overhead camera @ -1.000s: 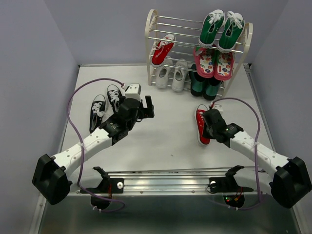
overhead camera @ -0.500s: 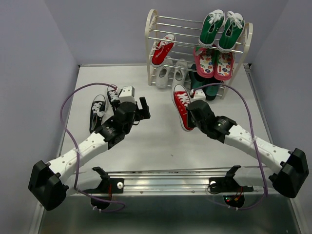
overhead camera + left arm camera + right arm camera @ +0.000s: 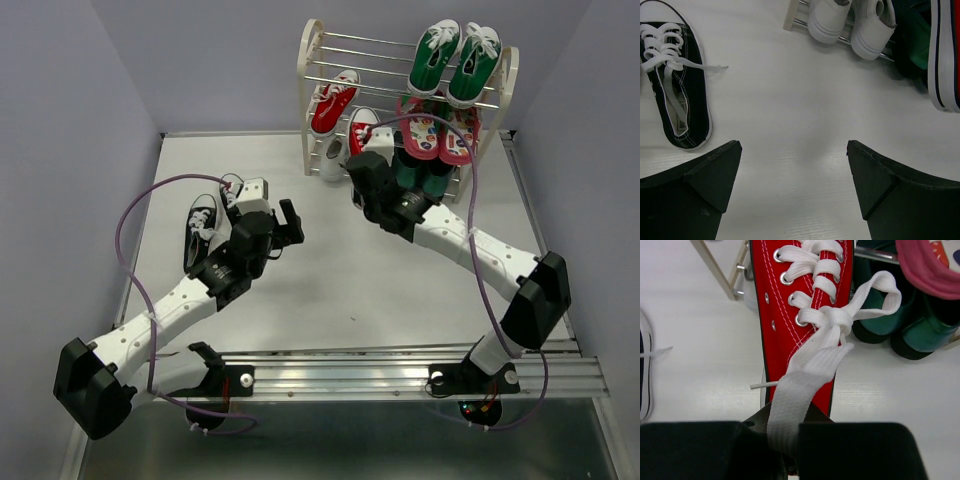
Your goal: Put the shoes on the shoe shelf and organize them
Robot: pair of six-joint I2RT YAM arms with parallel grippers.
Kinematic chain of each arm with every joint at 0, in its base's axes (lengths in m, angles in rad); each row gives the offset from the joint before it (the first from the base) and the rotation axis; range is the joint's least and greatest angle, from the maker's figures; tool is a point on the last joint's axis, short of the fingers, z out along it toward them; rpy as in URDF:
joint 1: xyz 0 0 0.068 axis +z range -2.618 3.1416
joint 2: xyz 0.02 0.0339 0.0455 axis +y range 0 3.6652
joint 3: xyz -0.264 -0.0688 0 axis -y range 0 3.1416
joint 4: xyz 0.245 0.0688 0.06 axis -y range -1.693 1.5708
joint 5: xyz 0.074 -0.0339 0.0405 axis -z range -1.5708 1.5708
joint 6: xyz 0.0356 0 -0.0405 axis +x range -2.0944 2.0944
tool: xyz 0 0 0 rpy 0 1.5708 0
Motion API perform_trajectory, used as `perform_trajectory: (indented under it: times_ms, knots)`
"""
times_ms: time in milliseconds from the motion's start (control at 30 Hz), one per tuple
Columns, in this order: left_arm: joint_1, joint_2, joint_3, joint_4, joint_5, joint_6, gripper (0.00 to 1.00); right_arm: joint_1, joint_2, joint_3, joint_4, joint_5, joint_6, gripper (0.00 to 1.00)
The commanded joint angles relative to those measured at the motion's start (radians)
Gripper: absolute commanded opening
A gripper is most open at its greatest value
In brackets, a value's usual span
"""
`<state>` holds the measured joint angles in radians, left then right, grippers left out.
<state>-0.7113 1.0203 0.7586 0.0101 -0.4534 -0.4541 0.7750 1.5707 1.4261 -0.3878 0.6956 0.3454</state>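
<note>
Top external view: one red sneaker (image 3: 362, 125) with a white toe cap hangs in front of the shoe shelf's (image 3: 308, 70) left half, toe towards the rods, above the white pair (image 3: 827, 20) on the bottom tier. Whether it touches the shelf cannot be told. Its mate (image 3: 333, 100) lies on a middle tier. The black pair (image 3: 203, 222) sits on the surface (image 3: 330, 270) to the left, well apart from the shelf. Green sneakers (image 3: 455, 60), pink patterned shoes (image 3: 438, 130) and dark green boots (image 3: 880, 320) fill the shelf's right side.

The surface is a smooth, pale grey-white sheet, enclosed by plain lilac-grey walls (image 3: 200, 60). The shelf has cream arched side frames joined by thin shiny metal rods. The sneakers are canvas with stitched seams, metal eyelets and flat white laces.

The right claw (image 3: 785, 437) is clamped tight on the red sneaker's heel end, with a loose lace running down between its fingers. The left claw (image 3: 795, 170) is spread fully wide and holds nothing, hovering over bare surface just beside the black pair.
</note>
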Motion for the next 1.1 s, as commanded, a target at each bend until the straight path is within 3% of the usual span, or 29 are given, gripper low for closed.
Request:
perform_trajectory:
  times_ms: [0, 200, 1067]
  knots:
    - [0.009, -0.037, -0.018, 0.03, -0.024, -0.009, 0.99, 0.007, 0.056, 0.196, 0.101, 0.203, 0.0, 0.01]
    - [0.01, -0.043, -0.019, 0.031, -0.021, -0.012, 0.99, -0.002, 0.172, 0.338, 0.075, 0.263, 0.01, 0.01]
    - [0.016, -0.022, -0.019, 0.042, 0.005, -0.012, 0.99, -0.174, 0.459, 0.671, 0.052, 0.073, 0.056, 0.01]
